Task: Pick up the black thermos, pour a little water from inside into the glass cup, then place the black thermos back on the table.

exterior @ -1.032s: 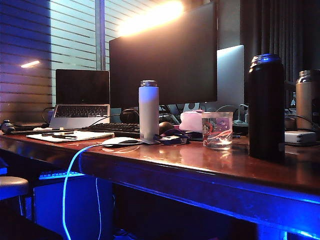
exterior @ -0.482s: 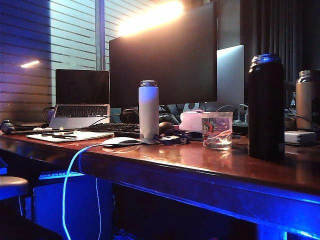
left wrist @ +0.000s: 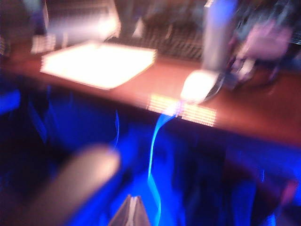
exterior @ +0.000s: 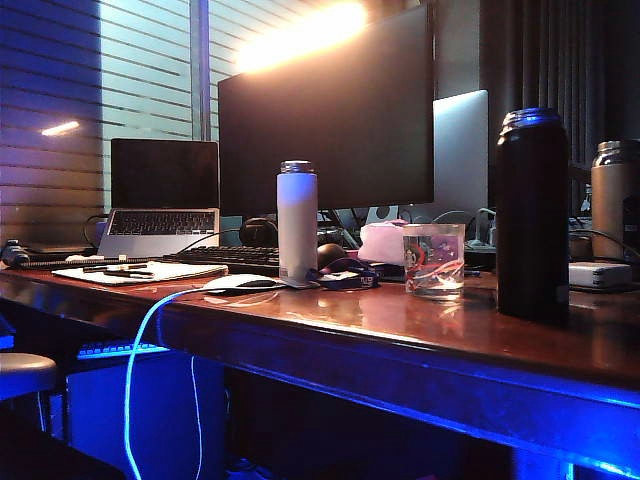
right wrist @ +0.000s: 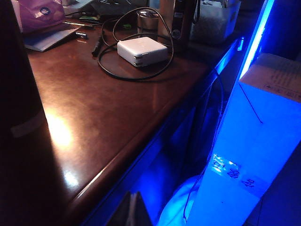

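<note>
Counts by kind, desk scene. Bottles: three, namely one black thermos (exterior: 532, 212), one slim white bottle (exterior: 297, 221) and one steel-grey bottle (exterior: 610, 200). Glass cup (exterior: 434, 259): one. Screens: one large monitor (exterior: 327, 112), one silver monitor behind it and one open laptop (exterior: 164, 197). Keyboard (exterior: 228, 257): one. Computer mouse (exterior: 240, 284): one. Notepad (exterior: 141, 271): one. White power adapter (right wrist: 142, 51) with its coiled cable: one. Table (exterior: 420, 325): one. Stool (exterior: 27, 374): one, at the lower left of the exterior view. Grippers: two, the left gripper (left wrist: 132, 213) and the right gripper (right wrist: 132, 210), each showing only closed fingertips in front of the table edge, in its own wrist view.
</note>
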Controlling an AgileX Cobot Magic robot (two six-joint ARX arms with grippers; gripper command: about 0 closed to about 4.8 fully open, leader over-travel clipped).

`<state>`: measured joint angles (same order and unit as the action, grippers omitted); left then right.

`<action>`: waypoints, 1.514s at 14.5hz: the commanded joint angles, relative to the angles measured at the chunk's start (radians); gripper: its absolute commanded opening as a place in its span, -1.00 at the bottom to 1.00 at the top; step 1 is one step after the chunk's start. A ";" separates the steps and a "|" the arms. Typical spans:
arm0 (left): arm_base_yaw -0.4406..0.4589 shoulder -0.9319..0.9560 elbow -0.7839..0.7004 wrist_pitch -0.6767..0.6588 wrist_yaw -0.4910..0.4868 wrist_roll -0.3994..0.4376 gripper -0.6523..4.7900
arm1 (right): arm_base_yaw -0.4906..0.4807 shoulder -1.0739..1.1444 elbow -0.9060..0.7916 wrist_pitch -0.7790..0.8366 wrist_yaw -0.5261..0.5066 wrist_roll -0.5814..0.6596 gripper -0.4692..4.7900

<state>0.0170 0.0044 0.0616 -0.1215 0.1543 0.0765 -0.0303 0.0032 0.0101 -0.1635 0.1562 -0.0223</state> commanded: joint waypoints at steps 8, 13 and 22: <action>0.001 -0.003 -0.044 -0.084 -0.063 -0.009 -0.77 | 0.000 -0.001 -0.004 0.008 0.000 0.003 -0.82; 0.000 -0.003 -0.044 -0.084 -0.063 -0.009 -0.77 | 0.000 -0.001 -0.004 0.008 -0.001 0.003 -0.82; 0.000 -0.003 -0.044 -0.084 -0.063 -0.009 -0.77 | 0.000 -0.001 -0.004 0.008 -0.001 0.003 -0.82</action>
<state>0.0177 0.0036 0.0246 -0.1982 0.0933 0.0700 -0.0303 0.0032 0.0101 -0.1631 0.1558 -0.0223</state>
